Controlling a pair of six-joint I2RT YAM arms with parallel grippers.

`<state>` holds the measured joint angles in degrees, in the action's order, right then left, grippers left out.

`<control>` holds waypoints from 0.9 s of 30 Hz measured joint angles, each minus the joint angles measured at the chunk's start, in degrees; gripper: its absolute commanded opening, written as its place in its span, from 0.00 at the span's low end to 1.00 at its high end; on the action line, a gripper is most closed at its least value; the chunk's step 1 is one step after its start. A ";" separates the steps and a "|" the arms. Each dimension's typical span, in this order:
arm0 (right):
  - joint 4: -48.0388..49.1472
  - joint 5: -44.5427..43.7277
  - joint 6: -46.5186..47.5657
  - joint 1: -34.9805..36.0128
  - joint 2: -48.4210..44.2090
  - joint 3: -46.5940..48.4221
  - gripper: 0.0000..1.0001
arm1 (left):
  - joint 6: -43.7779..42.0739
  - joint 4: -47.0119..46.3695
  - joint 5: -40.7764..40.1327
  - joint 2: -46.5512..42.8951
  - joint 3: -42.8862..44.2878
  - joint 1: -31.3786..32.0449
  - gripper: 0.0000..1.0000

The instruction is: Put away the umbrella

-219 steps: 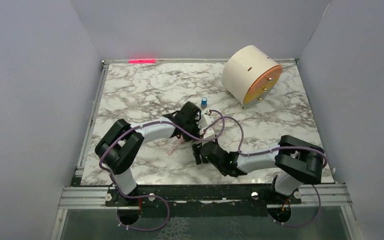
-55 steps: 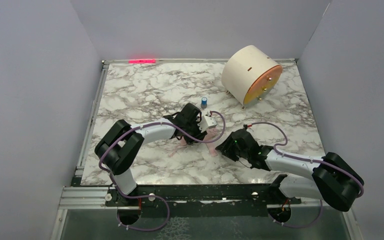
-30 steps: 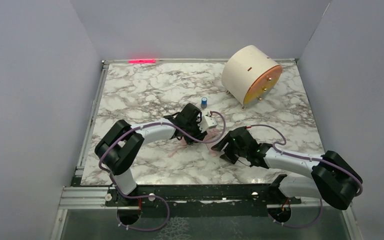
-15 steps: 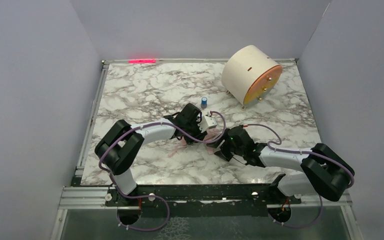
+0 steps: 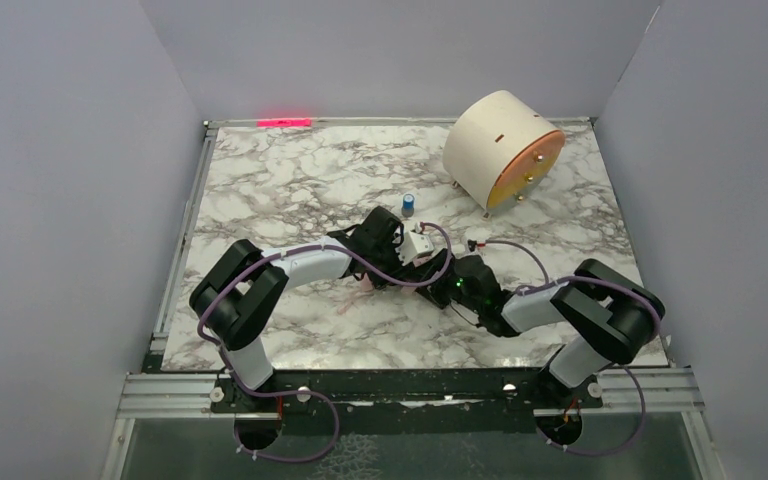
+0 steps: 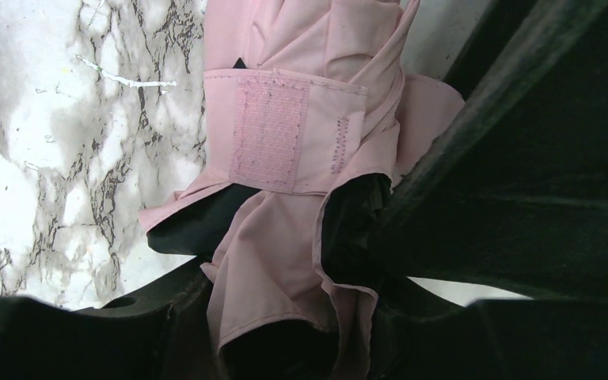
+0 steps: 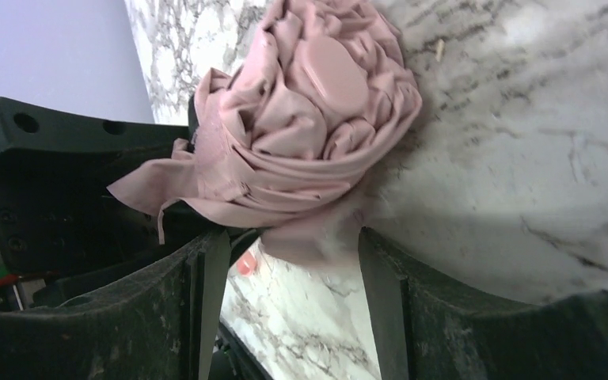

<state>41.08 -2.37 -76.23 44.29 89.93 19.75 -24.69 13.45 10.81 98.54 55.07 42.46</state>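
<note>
Umbrella lies mid-counter, caught between the two arms.
Left gripper is clamped on the bunched pink fabric, just below the wrapped strap with its fastening patch. The bundle rests on the marble, and its long axis seems to run across toward the right arm. Right gripper faces the bundle's capped end with its jaws apart; the nearest fold sits just between the tips, and nothing is gripped. Closing there looks like the coming move.
</note>
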 measured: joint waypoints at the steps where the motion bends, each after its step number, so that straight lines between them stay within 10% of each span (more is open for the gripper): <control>1: 1.55 -0.22 0.76 0.00 0.83 0.00 0.67 | -0.02 0.02 -0.02 -0.02 0.00 0.00 0.00; 27: 16.44 -2.05 1.14 0.11 2.64 -9.27 0.42 | 0.00 0.02 -0.13 0.00 0.00 0.04 0.00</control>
<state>57.52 -4.43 -75.09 44.40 92.58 10.48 -24.69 13.47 10.68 98.54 55.07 42.50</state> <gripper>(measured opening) 0.442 0.463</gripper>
